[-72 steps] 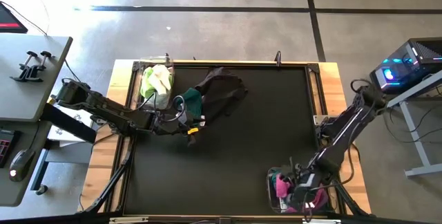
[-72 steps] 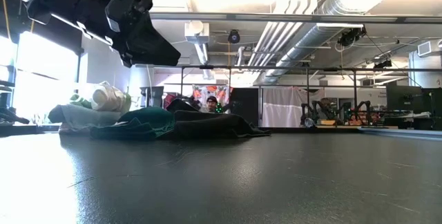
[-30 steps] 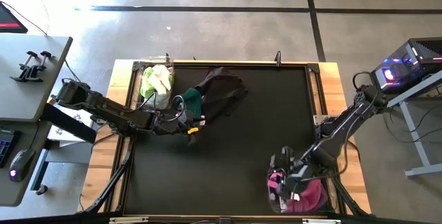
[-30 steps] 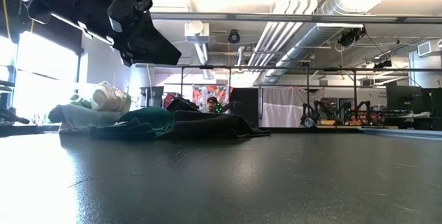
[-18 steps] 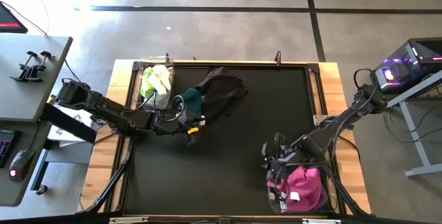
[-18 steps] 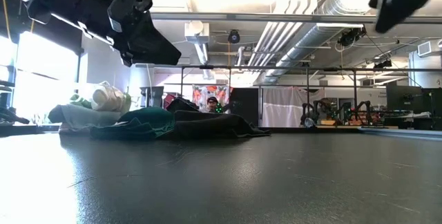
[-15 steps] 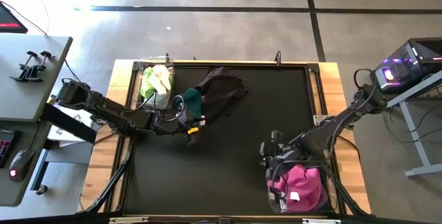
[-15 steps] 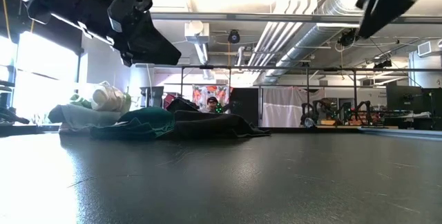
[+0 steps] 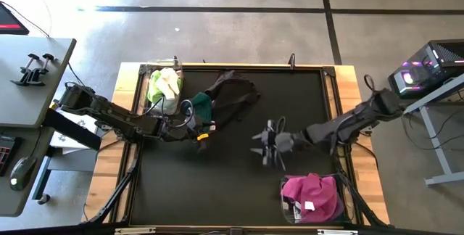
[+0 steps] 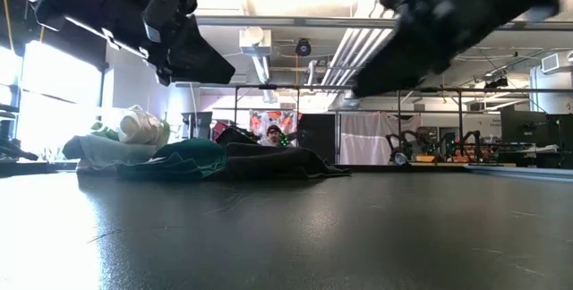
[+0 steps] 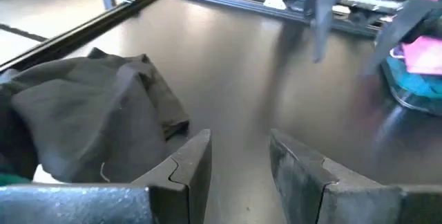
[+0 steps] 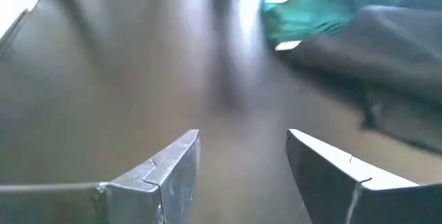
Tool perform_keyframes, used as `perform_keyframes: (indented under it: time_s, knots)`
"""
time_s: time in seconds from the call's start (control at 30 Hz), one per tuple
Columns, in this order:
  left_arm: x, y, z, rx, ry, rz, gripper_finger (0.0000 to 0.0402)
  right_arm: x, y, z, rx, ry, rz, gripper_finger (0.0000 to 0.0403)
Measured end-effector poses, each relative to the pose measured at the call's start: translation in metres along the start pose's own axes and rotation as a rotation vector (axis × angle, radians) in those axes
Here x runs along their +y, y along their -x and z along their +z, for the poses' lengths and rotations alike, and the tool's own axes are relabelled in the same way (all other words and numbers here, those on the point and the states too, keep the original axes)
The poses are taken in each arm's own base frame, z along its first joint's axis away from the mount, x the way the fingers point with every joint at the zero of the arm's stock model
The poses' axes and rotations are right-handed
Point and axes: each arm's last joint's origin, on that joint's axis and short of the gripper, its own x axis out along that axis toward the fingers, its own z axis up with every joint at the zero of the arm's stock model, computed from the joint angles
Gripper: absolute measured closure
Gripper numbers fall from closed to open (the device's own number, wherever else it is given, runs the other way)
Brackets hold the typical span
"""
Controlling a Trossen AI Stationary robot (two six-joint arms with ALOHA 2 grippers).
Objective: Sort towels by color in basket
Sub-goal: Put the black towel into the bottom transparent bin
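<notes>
Towels: soft black cloth (image 9: 230, 93) and dark teal-green cloth (image 9: 202, 106) lie loose beside wire basket of lime and cream cloths (image 9: 164, 84). Right gripper (image 9: 265, 146), fingers spread, empty, near pile; left gripper (image 9: 204, 128), spread, over it. Risk: you pinch both cloths, mixing colours.

Right arm (image 10: 448, 17) motion-blurred in low view. Dark teal-green towel (image 12: 324, 6) ahead of right jaws, blurred, cut off by edge. Wire basket (image 11: 414, 79) beyond left jaws blurred, cut off.
</notes>
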Motion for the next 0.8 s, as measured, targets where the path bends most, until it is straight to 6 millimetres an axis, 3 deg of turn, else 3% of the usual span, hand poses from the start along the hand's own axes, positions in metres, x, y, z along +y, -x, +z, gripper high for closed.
perform_keyframes:
  time_s: [0.2,0.37,0.5,0.63,0.8]
  knots:
    - [0.003,0.0,0.0,-0.023,0.03,0.088,0.0273,-0.025,-0.034,0.006,-0.028,0.038,-0.045,0.0187]
    - [0.009,0.001,-0.006,-0.009,0.078,0.238,0.0273,-0.036,-0.072,0.011,0.052,0.074,-0.099,0.0187]
    - [0.009,0.001,-0.007,0.016,0.038,0.217,0.0273,-0.048,-0.096,0.023,0.152,0.073,-0.205,0.0187]
    - [0.008,0.001,-0.009,0.039,-0.001,0.201,0.0273,-0.062,-0.108,0.044,0.233,0.122,-0.252,0.0187]
    - [0.011,0.003,-0.015,0.094,-0.021,0.219,0.0273,-0.091,-0.111,0.073,0.19,0.184,-0.301,0.0187]
